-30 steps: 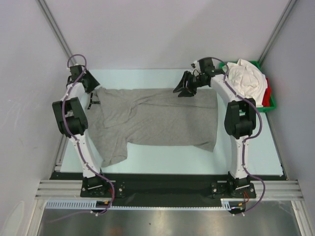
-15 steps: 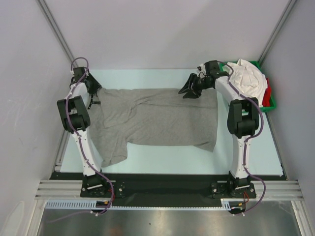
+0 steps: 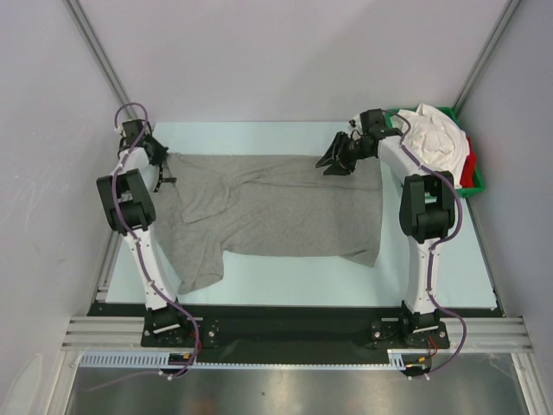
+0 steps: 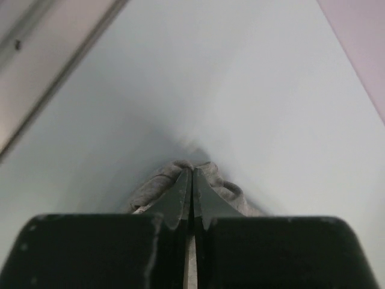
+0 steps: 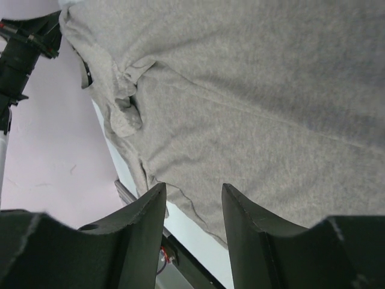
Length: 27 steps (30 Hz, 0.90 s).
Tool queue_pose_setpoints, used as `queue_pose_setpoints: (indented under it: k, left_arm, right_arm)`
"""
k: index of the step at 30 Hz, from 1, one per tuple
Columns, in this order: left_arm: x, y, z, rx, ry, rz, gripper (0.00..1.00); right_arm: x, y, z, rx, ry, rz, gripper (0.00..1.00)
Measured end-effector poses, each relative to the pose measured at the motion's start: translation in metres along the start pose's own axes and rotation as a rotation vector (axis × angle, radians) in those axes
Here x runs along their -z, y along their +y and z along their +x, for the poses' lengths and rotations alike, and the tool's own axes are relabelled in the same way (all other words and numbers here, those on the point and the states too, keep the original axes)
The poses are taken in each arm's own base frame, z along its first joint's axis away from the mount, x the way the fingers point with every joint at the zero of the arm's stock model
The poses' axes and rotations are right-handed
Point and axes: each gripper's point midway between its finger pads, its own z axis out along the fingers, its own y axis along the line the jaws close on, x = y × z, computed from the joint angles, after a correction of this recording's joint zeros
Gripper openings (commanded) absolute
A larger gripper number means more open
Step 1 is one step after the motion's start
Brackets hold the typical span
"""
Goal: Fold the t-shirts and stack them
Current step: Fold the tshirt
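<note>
Step in hand, as judged: taking hold of the far edge of the heather grey t-shirt [image 3: 276,207] at two points, ahead of a first fold. No fold made yet. Shirt spread out flat, somewhat creased, on the table [image 3: 285,277].

Noted left gripper [image 4: 191,178] pinched tight on a small bunch of grey cloth, which is puckered up around both tips. Taken for the shirt's far corner at the sleeve end. Sleeve hem or shoulder seam hard to tell, since the cloth is blurred and mostly hidden behind the fingers.

Noted right gripper [image 5: 192,188] with jaws part open and nothing between them. Poised over the shirt's far edge, with grey cloth filling the view beyond the tips. Hem-end corner lying back toward this gripper's own wrist.

Further back behind that wrist: green tray [image 3: 473,186] holding a heap of white t-shirts [image 3: 432,138] and a red t-shirt [image 3: 471,169]. All unfolded, waiting their turn.

Next move calls for:
- lowering the right gripper onto the edge beneath it and closing on the cloth;
- lifting both held points together, level;
- carrying the far edge toward the arm bases to lay it over the near edge, with even tension so the knit neither sags nor drags.

Worth watching: the small bite in the left grip, likely to slip under pull.
</note>
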Motion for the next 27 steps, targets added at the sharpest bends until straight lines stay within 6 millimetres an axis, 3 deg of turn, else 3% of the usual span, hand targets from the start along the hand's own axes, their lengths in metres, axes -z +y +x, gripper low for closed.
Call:
queue_pose_setpoints:
  k: [9,16,22,25,26,27]
  left_arm:
    - [0.000,0.015,-0.032,0.113,-0.094,0.009,0.00]
    - [0.000,0.006,-0.042,0.149,-0.122,0.044,0.00]
    - [-0.003,0.007,-0.047,0.151,-0.131,0.054,0.01]
    - [-0.005,0.013,-0.048,0.154,-0.128,0.050,0.18]
    - [-0.005,0.015,-0.049,0.153,-0.127,0.045,0.35]
    - [-0.005,0.018,-0.049,0.150,-0.126,0.039,0.40]
  right_arm:
    - [0.003,-0.036,-0.027,-0.058,-0.100,0.117,0.48]
    - [-0.008,-0.087,-0.068,-0.064,-0.223,0.329,0.48]
    - [0.006,-0.111,-0.099,-0.033,-0.326,0.478,0.48]
    - [0.018,-0.115,-0.115,-0.028,-0.373,0.504,0.48]
    - [0.023,-0.115,-0.118,-0.028,-0.383,0.510,0.49]
    - [0.026,-0.114,-0.122,-0.021,-0.391,0.515,0.50]
